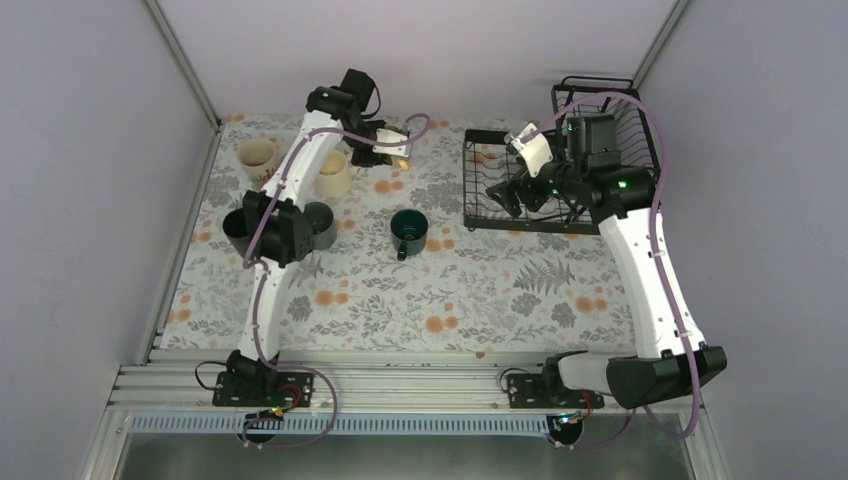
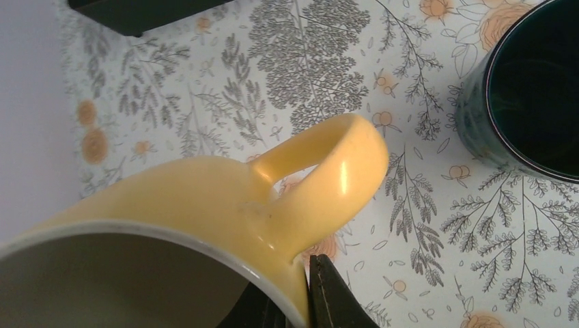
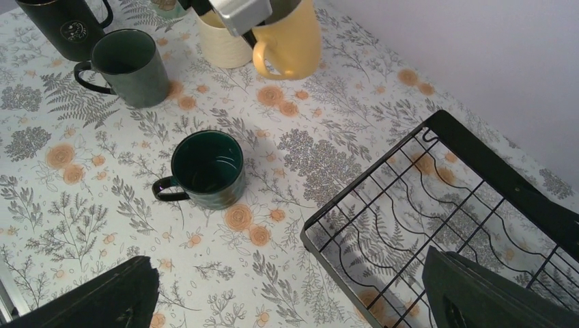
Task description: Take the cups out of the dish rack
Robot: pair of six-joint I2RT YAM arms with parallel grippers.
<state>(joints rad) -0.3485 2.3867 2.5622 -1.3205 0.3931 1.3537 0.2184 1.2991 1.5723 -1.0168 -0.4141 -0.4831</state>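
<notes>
A yellow cup (image 2: 205, 205) hangs tilted near the back of the table, and my left gripper (image 2: 300, 287) is shut on its rim beside the handle. In the right wrist view the yellow cup (image 3: 290, 41) sits next to a cream cup (image 3: 222, 44). A dark teal cup (image 3: 208, 167) stands upright on the cloth mid-table. The black wire dish rack (image 3: 444, 205) shows a bare slotted tray at the right. My right gripper (image 3: 293, 301) is open over the rack's front-left corner with nothing between its fingers (image 3: 102, 301).
A grey-green cup (image 1: 320, 225) and a black cup (image 1: 237, 225) stand at the left beside my left arm. A second cream cup (image 1: 258, 155) is at the back left. The rack's raised basket (image 1: 620, 120) is in the back right corner. Walls close both sides.
</notes>
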